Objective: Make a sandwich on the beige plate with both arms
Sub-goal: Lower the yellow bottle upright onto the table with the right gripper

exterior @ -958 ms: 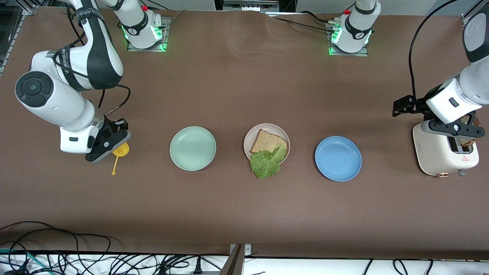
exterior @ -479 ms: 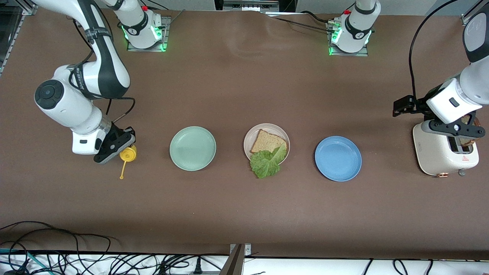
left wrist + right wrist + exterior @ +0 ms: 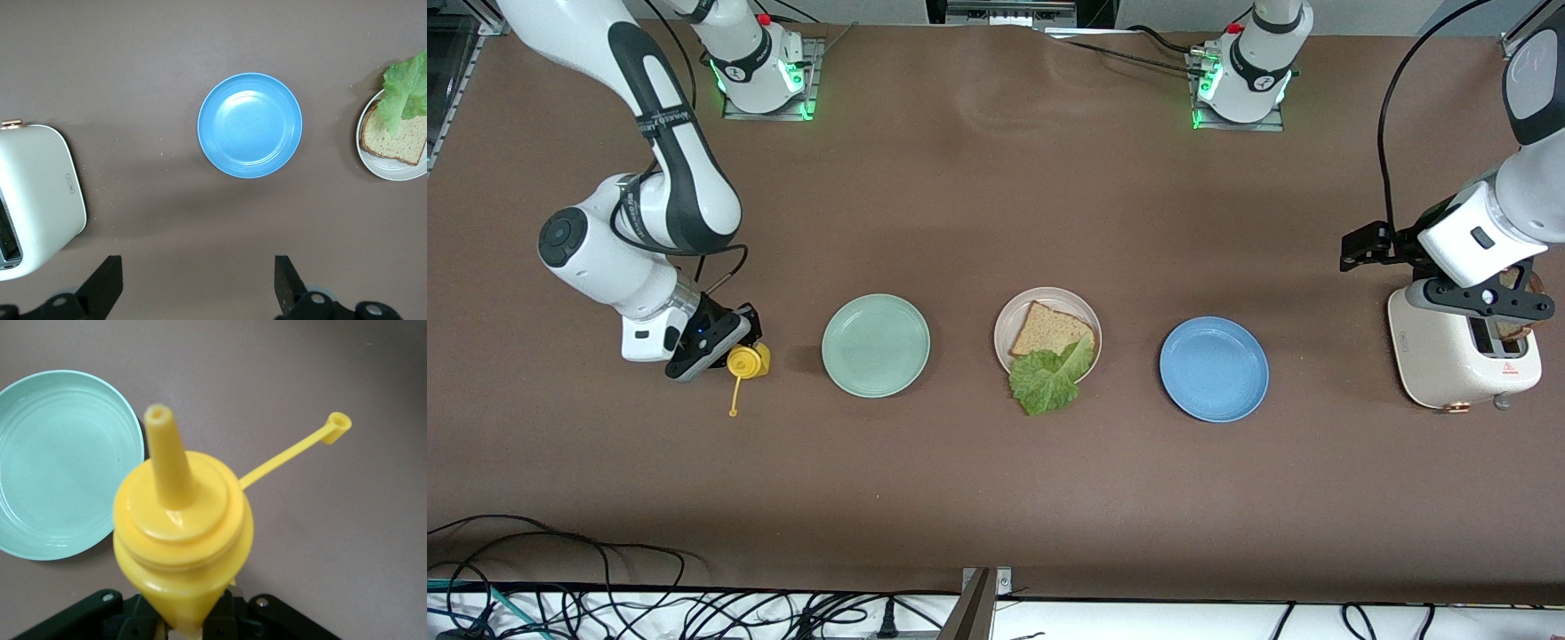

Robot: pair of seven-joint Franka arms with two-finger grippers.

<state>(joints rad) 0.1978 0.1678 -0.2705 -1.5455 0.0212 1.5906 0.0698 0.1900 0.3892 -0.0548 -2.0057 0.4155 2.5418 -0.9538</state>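
My left gripper (image 3: 1480,300) hangs over the white toaster (image 3: 1458,354), jaws spread wide and holding nothing; my left wrist view shows both fingers (image 3: 103,283) apart. My right gripper (image 3: 725,342) is clamped on a yellow squeeze bottle (image 3: 747,361), up in the air beside the mint-green plate (image 3: 876,345). The beige plate (image 3: 1009,317) sits next along, toward my left gripper, carrying one bread slice (image 3: 1049,331) and a lettuce leaf (image 3: 1047,378) hanging over its rim. My right wrist view shows the bottle's open nozzle (image 3: 163,457) and dangling cap (image 3: 337,427).
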